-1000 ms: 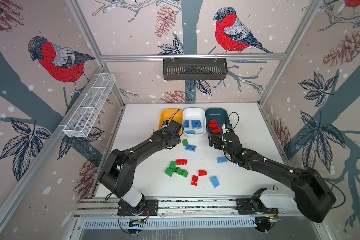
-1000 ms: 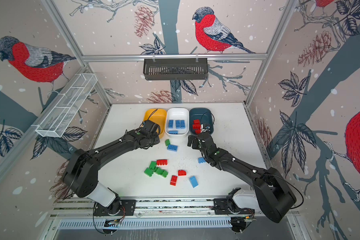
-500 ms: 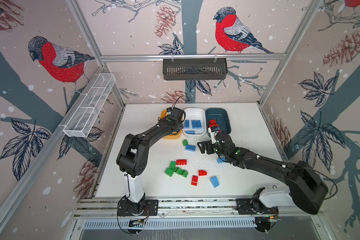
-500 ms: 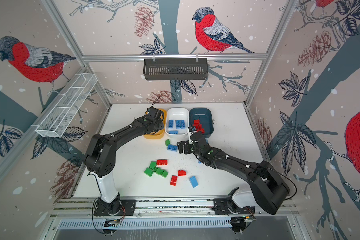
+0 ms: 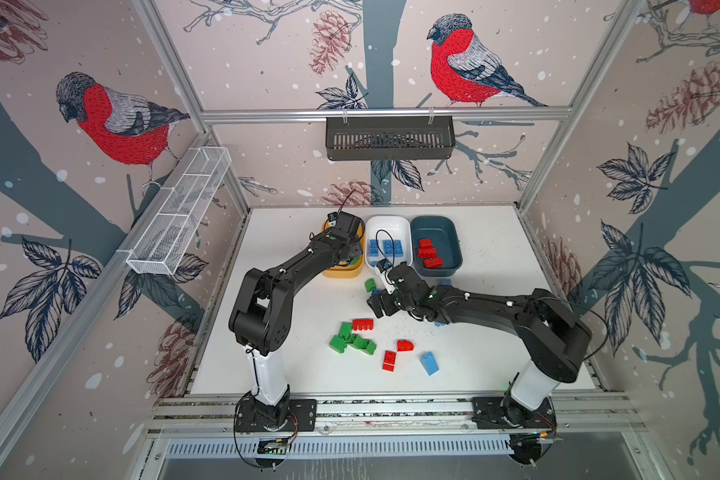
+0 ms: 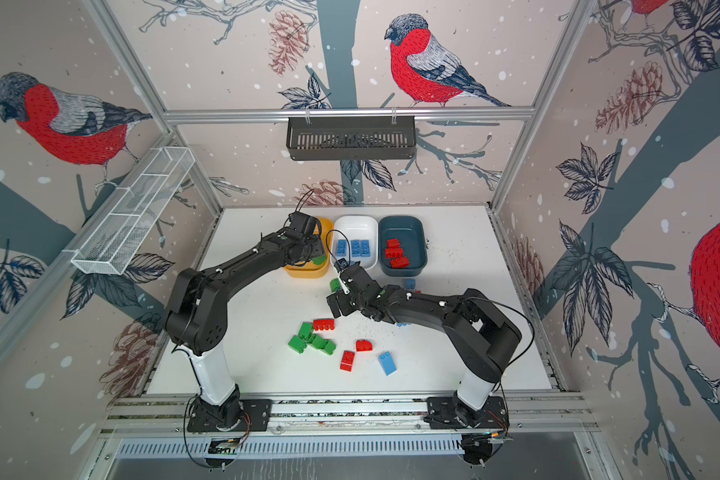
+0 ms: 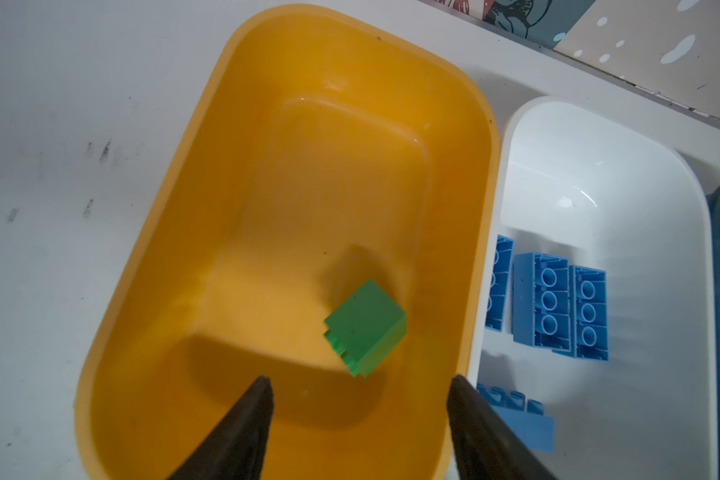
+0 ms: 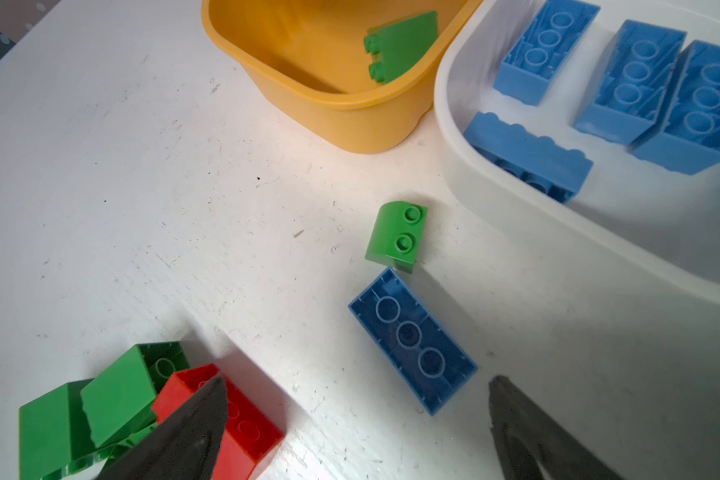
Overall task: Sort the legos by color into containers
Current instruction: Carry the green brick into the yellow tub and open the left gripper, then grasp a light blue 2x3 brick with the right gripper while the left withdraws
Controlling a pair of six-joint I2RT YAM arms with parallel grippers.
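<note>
Brick (image 7: 364,328) in yellow tub (image 7: 350,124), left hand (image 7: 358,379) parted

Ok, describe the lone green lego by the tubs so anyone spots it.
On the white table, find the yellow tub and white tub. In front of the gap between them lies a small green brick, beside an upturned blue brick. Unlike the heaped greens, it's alone, curved, two-studded.

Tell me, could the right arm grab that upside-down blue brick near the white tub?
Probably yes: the right gripper hangs open close to the blue brick, nothing lies on it, and its long sides look free.
</note>
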